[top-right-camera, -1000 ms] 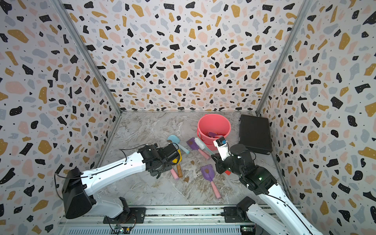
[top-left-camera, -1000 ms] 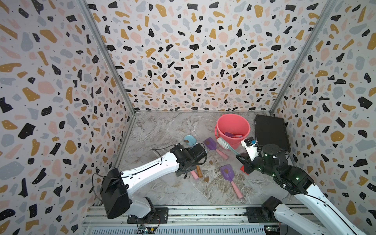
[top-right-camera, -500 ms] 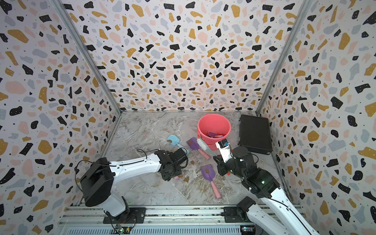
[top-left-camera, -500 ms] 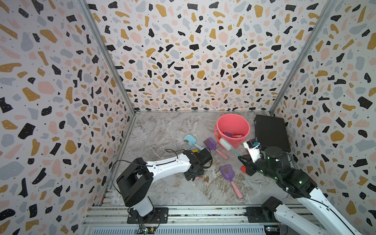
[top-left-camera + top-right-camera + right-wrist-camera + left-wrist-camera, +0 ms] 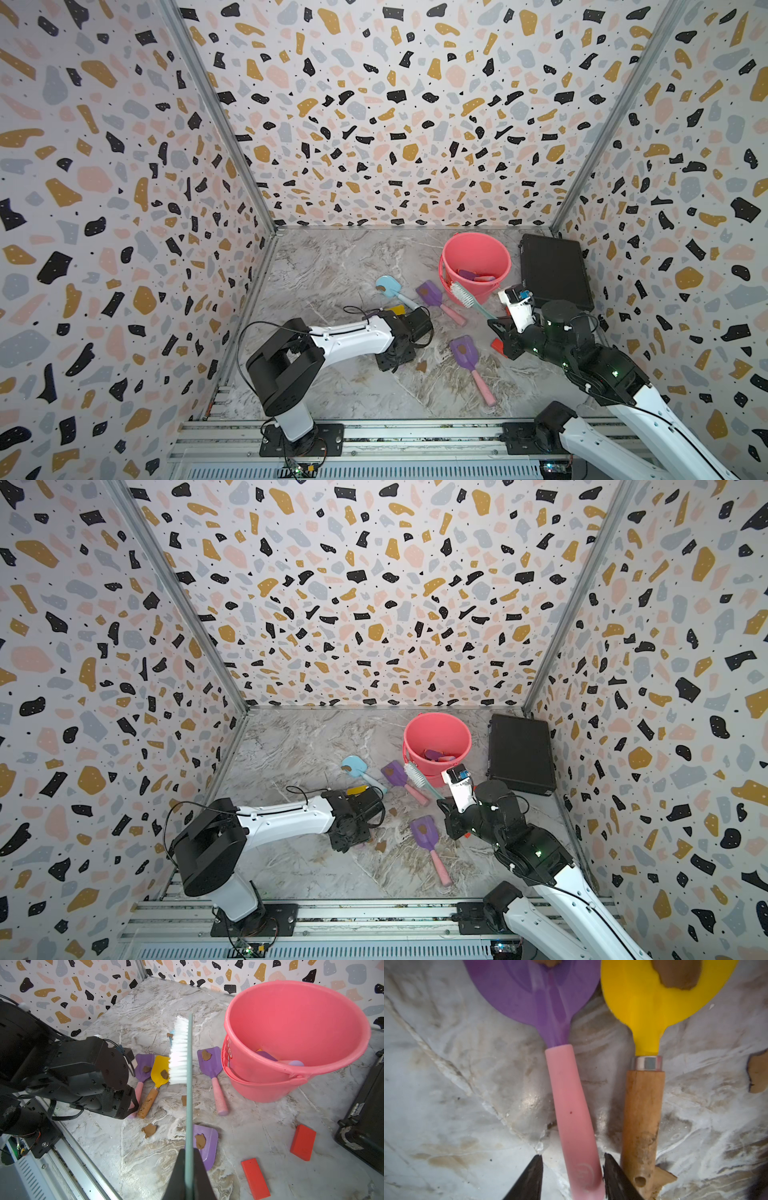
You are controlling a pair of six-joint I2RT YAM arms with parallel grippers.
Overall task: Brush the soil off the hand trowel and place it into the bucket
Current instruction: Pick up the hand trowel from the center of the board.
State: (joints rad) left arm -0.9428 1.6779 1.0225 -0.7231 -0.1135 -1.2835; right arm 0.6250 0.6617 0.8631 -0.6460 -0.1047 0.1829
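In both top views the pink bucket (image 5: pixel 473 253) stands at the back of the desk (image 5: pixel 332 266). It is near the trowels, so a clean one has a short trip. The left arm (image 5: pixel 353 336) lies low over the desk and hides its own fingers. The brush (image 5: pixel 462 294) hangs in the air beside the bucket.

In the left wrist view the left fingers (image 5: pixel 529 1180) sit on each side of the pink handle of a purple trowel (image 5: pixel 566 1105). There is a gap on one side, so they are not pinching it yet. I think they go for the handle end so the blade is free for brushing. A yellow trowel (image 5: pixel 643 1109) lies just beside it, with soil (image 5: pixel 675 978) on its blade.

In the right wrist view the right fingers (image 5: pixel 176 1180) squeeze the brush's thin handle. The bristles point out in front, ready to sweep.
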